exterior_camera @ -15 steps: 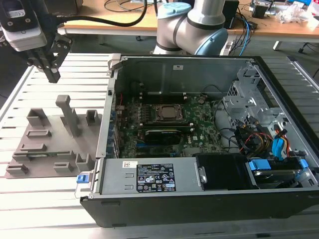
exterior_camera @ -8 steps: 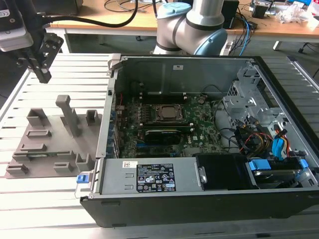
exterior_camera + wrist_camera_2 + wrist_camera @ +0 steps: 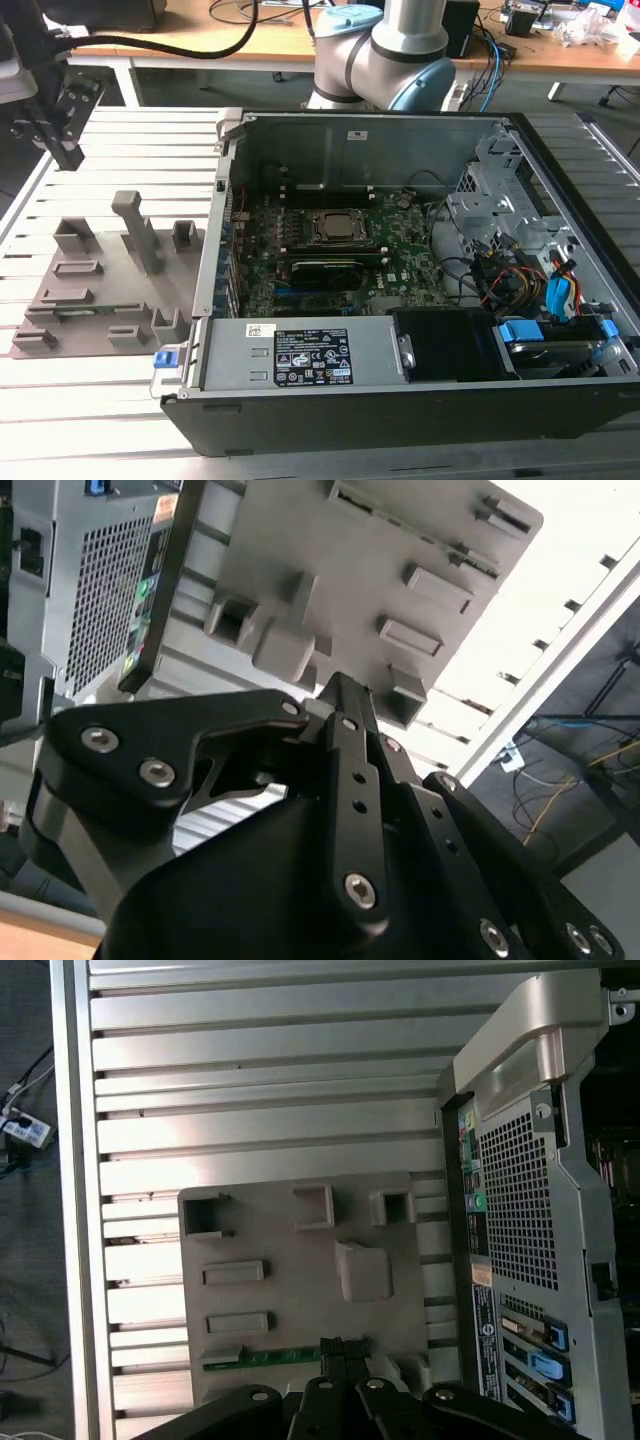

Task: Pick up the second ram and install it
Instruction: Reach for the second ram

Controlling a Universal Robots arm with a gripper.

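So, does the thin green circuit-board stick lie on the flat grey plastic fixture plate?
Yes, in the first wrist view the thin green circuit-board stick lies in a slot of the grey plastic fixture plate.

Arm (image 3: 385,45): grey shell w/ blue caps, base joints at rear centre of exterior view. Gripper (image 3: 62,150): black, hangs at exterior view's far left, pointing down. In both wrist views the fingers (image 3: 332,1365) sit drawn together, tips meeting, no visible gap btwn them. Linkage bars w/ screws fan out behind.
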